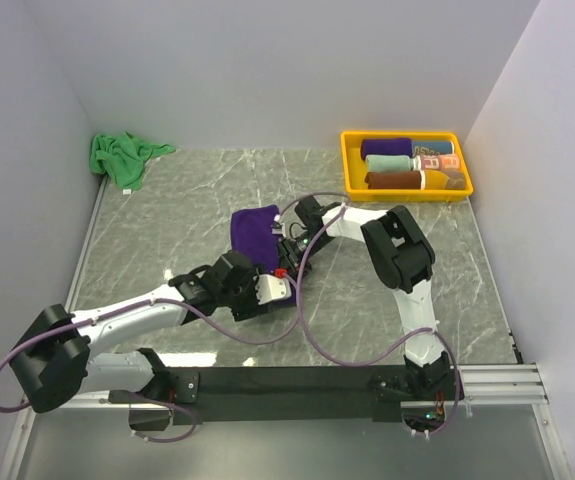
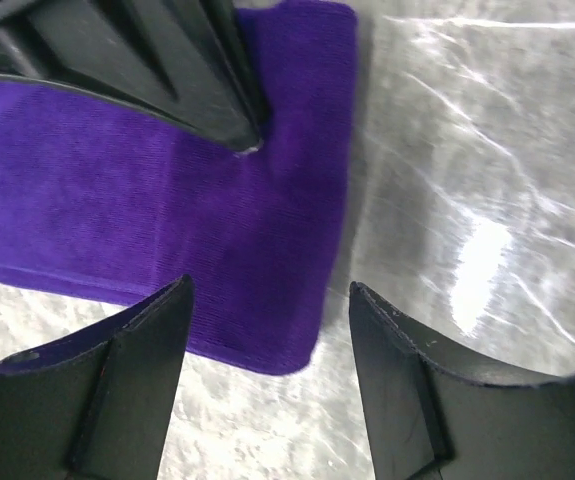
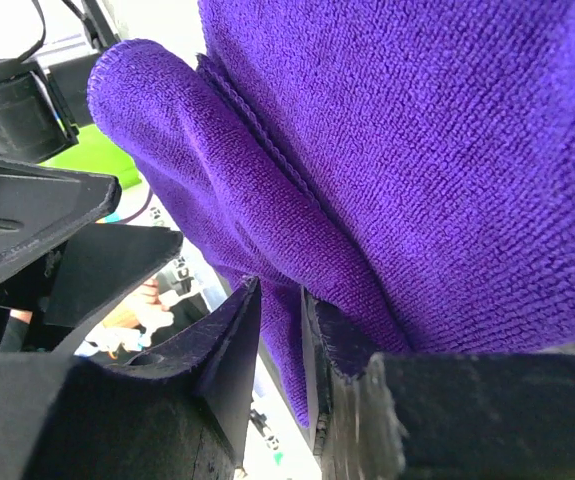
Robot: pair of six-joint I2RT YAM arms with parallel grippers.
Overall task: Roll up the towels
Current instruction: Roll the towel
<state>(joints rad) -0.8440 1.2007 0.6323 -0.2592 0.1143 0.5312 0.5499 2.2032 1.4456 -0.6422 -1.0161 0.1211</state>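
The dark purple towel (image 1: 253,230) lies mid-table, and its near corner (image 2: 302,350) shows flat on the marble in the left wrist view. My right gripper (image 3: 279,300) is shut on a raised fold of this towel (image 3: 407,170) at its right edge (image 1: 285,232). Just in front of the towel's near corner, my left gripper (image 2: 267,300) stands open and holds nothing; in the top view it sits by the towel's near edge (image 1: 269,268). A black right finger (image 2: 167,80) rests on the cloth. The green towel (image 1: 122,155) lies crumpled in the far left corner.
A yellow tray (image 1: 352,165) at the far right holds several rolled towels. White walls close in the back and both sides. The two arms' wrists are close together at the table's middle, with cables looping between them.
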